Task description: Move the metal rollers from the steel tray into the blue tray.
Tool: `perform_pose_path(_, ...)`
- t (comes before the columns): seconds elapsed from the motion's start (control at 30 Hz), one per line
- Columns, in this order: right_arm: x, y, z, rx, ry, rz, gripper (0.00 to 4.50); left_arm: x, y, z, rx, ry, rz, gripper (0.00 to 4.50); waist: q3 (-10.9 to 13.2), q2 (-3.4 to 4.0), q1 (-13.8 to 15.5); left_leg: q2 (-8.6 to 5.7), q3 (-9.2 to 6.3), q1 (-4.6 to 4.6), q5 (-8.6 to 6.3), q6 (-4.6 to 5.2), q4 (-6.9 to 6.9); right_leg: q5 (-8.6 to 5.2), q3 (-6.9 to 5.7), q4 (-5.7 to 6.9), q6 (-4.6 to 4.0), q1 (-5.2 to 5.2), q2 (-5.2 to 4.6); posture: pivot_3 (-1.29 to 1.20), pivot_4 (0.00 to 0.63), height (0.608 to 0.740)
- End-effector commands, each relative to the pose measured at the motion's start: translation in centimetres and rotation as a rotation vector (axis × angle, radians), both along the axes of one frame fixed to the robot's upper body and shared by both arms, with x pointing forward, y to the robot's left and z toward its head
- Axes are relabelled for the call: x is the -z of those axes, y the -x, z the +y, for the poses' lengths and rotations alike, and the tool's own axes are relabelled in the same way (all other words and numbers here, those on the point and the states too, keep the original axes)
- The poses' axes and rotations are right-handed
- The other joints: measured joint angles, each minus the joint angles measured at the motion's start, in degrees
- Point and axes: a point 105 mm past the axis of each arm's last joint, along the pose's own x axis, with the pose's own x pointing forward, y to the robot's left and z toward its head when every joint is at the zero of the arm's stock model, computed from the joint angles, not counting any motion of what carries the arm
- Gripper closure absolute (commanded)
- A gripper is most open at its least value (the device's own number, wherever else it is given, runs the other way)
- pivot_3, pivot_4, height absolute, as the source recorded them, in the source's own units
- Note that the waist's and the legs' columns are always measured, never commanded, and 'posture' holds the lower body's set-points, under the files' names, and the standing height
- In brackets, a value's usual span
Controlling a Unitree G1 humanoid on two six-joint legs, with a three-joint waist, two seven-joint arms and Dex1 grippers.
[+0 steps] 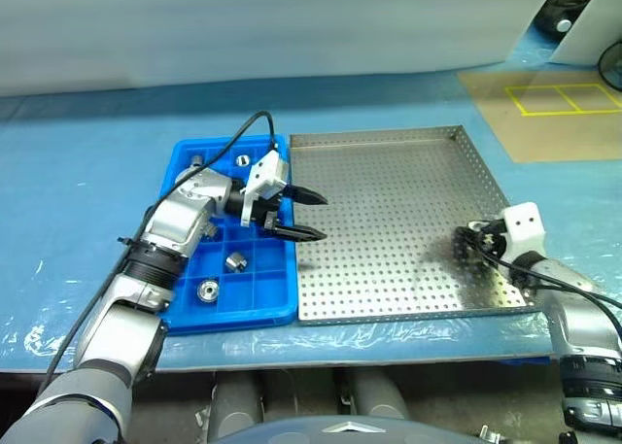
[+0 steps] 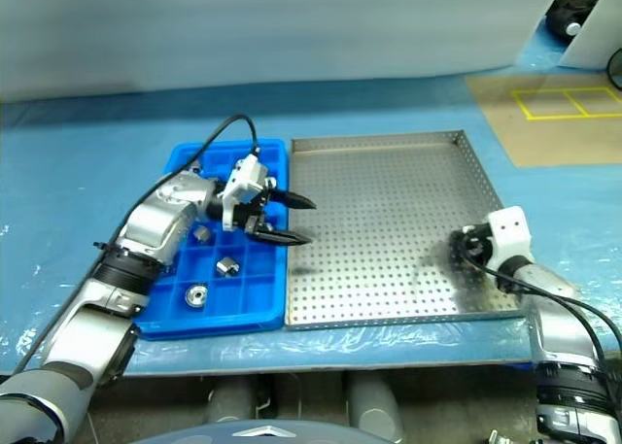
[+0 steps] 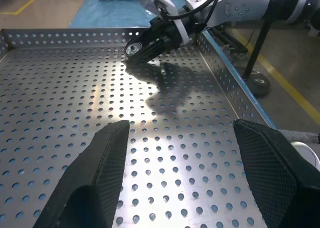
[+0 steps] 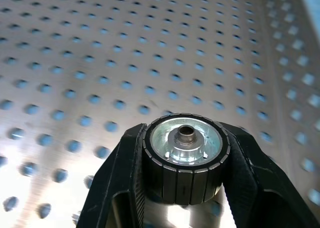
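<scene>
A bright blue plastic tray (image 1: 185, 313) divided into a grid of square compartments is seen beside a silver steel tray (image 1: 389, 211) patterned with regular round holes. A shiny silver roller (image 4: 186, 158) with a dark ribbed rim is framed by black fingers (image 4: 117, 188). The surface (image 1: 87, 172) is covered in pale blue.

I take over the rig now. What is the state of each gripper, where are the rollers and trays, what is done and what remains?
Left gripper: jaws open, empty, over the seam between the blue tray and the steel tray.
Right gripper: jaws shut on one metal roller, at the steel tray's near right corner.
Done: several rollers already lie in blue tray compartments.
Left: carry the held roller to the blue tray. No other roller is visible on the steel tray.
</scene>
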Motion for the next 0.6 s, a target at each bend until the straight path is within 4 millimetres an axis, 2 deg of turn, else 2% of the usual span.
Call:
perform_pose_path(0.03, -5.3, -0.8, 5.7, -0.258, -0.066, -0.12, 2.84, -2.2, -0.8, 1.5, -0.044, 0.02, -0.057, 0.99, 0.0, 0.07, 0.2, 0.0, 0.0, -0.01, 0.03, -0.05, -0.09, 0.0, 0.01, 0.01, 0.0, -0.05, 0.0, -0.32, 0.15, 0.74)
perform_pose_path(0.1, -5.8, -0.6, 8.5, -0.388, -0.089, -0.107, 2.84, -2.0, -0.8, 2.0, -0.06, 0.006, -0.056, 0.99, 0.0, 0.08, 0.6, 0.02, -0.01, 0.0, 0.06, -0.08, -0.19, 0.0, -0.01, -0.01, -0.01, -0.06, 0.02, -0.3, 0.15, 0.74)
perform_pose_path(0.13, -5.9, -0.6, 9.1, -0.415, -0.093, -0.101, 2.84, -1.8, -0.8, 2.1, -0.062, 0.001, -0.055, 0.99, 0.0, 0.08, 0.8, 0.03, 0.0, 0.0, 0.06, -0.08, -0.25, -0.01, -0.03, -0.03, -0.02, -0.06, 0.02, -0.29, 0.15, 0.74)
perform_pose_path(0.27, -6.4, 0.0, 14.1, -0.665, -0.11, -0.062, 2.84, -1.4, 0.7, 2.9, -0.074, -0.009, -0.036, 0.99, 0.0, 0.08, 2.0, 0.01, -0.01, -0.08, 0.16, 0.11, -0.45, -0.01, -0.05, -0.22, -0.03, -0.12, -0.04, -0.21, 0.15, 0.74)
perform_pose_path(0.4, -7.0, 0.6, 17.8, -0.872, -0.148, -0.02, 2.84, -0.6, 2.7, 3.6, -0.103, -0.024, -0.01, 0.99, 0.0, 0.08, 2.8, 0.04, -0.04, -0.17, 0.17, 0.1, -0.55, -0.01, -0.09, -0.17, -0.03, -0.28, -0.04, -0.12, 0.15, 0.74)
perform_pose_path(0.6, -6.9, 1.9, 20.7, -1.105, -0.157, 0.06, 2.84, -0.6, 5.1, 5.1, -0.176, -0.041, 0.018, 0.99, 0.0, 0.05, 5.5, 0.09, -0.12, -0.07, 0.22, -0.35, -0.66, -0.05, -0.18, -0.07, -0.09, -0.27, -0.03, 0.07, 0.15, 0.74)
